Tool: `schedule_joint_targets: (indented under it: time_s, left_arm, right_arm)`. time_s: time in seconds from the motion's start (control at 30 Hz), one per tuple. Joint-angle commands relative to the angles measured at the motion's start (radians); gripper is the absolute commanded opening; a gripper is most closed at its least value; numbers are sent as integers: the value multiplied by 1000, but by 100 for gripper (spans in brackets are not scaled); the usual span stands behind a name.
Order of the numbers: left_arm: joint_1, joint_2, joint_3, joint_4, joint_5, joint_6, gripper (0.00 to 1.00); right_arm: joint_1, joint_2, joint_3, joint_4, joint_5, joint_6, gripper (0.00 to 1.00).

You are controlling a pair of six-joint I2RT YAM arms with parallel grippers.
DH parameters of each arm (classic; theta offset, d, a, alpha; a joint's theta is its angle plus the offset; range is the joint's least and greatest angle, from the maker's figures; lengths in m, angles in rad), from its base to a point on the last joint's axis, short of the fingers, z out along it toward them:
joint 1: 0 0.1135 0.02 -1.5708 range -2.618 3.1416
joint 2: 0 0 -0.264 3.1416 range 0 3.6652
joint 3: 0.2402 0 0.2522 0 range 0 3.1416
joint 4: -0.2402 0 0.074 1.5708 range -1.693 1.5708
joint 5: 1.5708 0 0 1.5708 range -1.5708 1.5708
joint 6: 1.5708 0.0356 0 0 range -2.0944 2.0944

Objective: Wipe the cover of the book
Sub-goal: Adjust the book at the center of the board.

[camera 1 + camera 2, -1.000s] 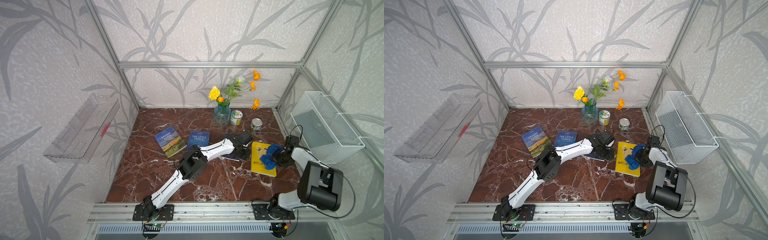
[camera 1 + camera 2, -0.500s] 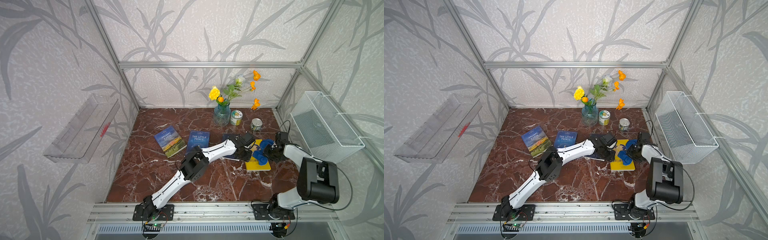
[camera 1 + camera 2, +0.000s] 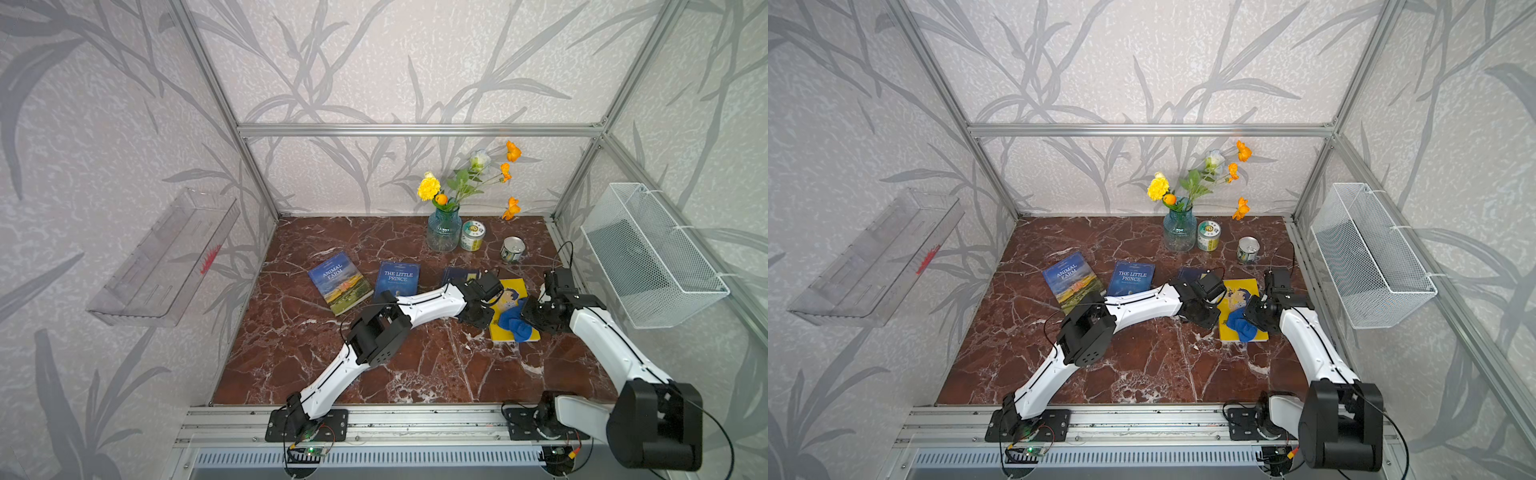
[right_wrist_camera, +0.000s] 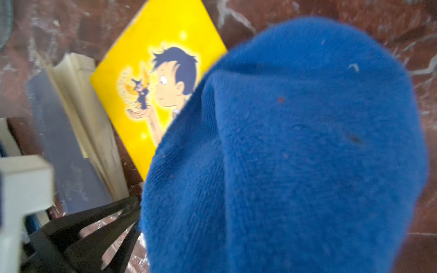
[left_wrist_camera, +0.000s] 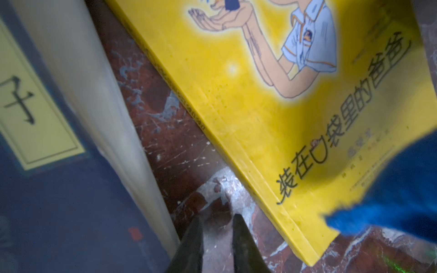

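**Inspector:** Where is the task item?

**Assistant:** The yellow book (image 3: 518,286) (image 3: 1246,284) lies flat on the counter (image 3: 415,365), cover up, toward the right side; a cartoon boy shows on the cover in the right wrist view.

**Inspector:** And the wiping material?

**Assistant:** The blue cloth (image 3: 513,322) (image 3: 1241,324) sits on the near half of the cover and reaches its near edge; it fills most of the right wrist view (image 4: 295,153).

**Inspector:** Right end effector?

**Assistant:** The right end effector (image 3: 524,318) is clamped on the blue cloth; its fingers are buried in the fabric.

**Inspector:** Left end effector?

**Assistant:** The left end effector (image 5: 217,218) is low over the bare strip of counter between the yellow book's spine and a dark blue book (image 5: 59,201); its jaws are narrow, with a slim gap and nothing between them; I cannot tell whether the tips touch the counter.

**Inspector:** Anything else on the surface?

**Assistant:** 2 more books lie further left, Animal Farm (image 3: 340,282) and The Little Prince (image 3: 397,279); a vase (image 3: 444,235) with flowers and 2 cans (image 3: 472,235) stand at the back.
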Motion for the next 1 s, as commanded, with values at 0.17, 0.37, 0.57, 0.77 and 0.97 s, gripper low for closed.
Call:
schedule_joint_targets:
  time_s: [0.17, 0.37, 0.57, 0.77, 0.97]
  left_arm:
    - [18, -57, -83, -19, 26, -53, 32]
    - [41, -129, -138, 111, 106, -165, 41]
    - [45, -92, -92, 107, 159, -189, 42]
    - [52, -36, -32, 25, 137, -147, 42]
    - [51, -16, -18, -53, 66, -77, 39]
  right_arm:
    - [-5, 81, 28, -18, 96, 2, 18]
    - [-209, 199, 49, 54, -63, -49, 19]
    - [-205, 334, -12, 152, -211, -35, 19]
    - [-93, 305, -119, 233, -222, 23, 19]
    - [-26, 198, -148, 199, -191, 48, 19]
